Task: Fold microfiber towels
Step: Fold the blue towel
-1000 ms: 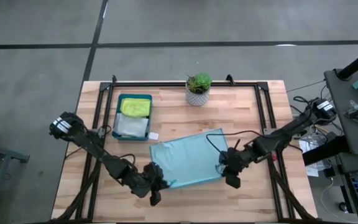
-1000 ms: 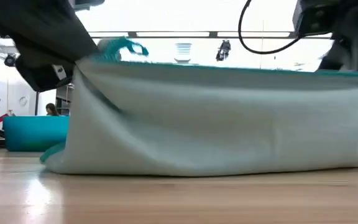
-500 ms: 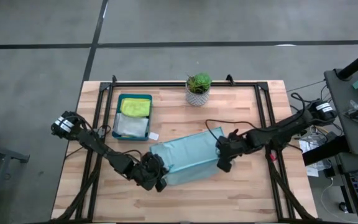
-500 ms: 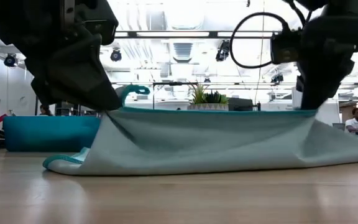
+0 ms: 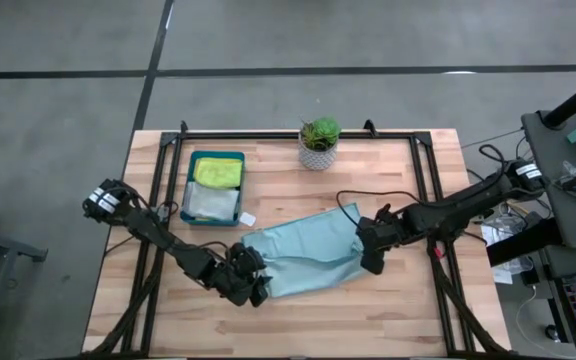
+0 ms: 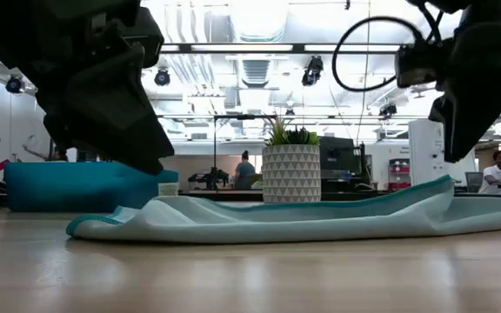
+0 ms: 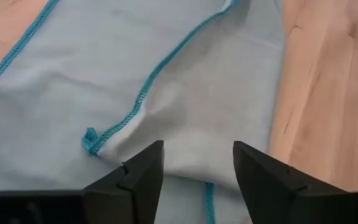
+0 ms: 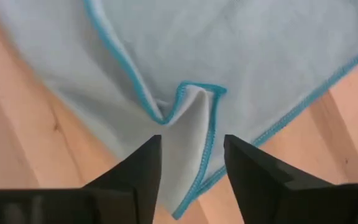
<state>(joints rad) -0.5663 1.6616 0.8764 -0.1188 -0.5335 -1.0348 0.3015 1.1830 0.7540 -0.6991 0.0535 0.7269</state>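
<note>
The light teal towel [image 5: 303, 258] lies flat on the wooden table, folded over on itself, its stitched edges showing in both wrist views [image 7: 166, 74] [image 8: 241, 56]. My left gripper [image 5: 255, 287] stands open just above the towel's near left corner [image 7: 91, 142]. At the towel's right end, my right gripper [image 5: 369, 256] is open above a puckered corner [image 8: 194, 99]. In the low view both grippers [image 6: 150, 161] [image 6: 446, 148] hang clear above the towel [image 6: 303, 222]. A yellow-green towel [image 5: 218, 172] and a pale grey towel [image 5: 211, 203] lie in the tray.
The dark teal tray [image 5: 190, 190] stands at the far left of the table. A potted plant [image 5: 318, 140] in a white pot stands at the far edge, behind the towel. Black frame rails [image 5: 158, 190] run along the table's sides. Bare wood lies along the near edge.
Both grippers have carried the towel's lifted edge toward the far edge and down, tipping more steeply downward. Then both opened and let go. The towel, held up like a curtain a second ago, has dropped and lies flat, folded over.
</note>
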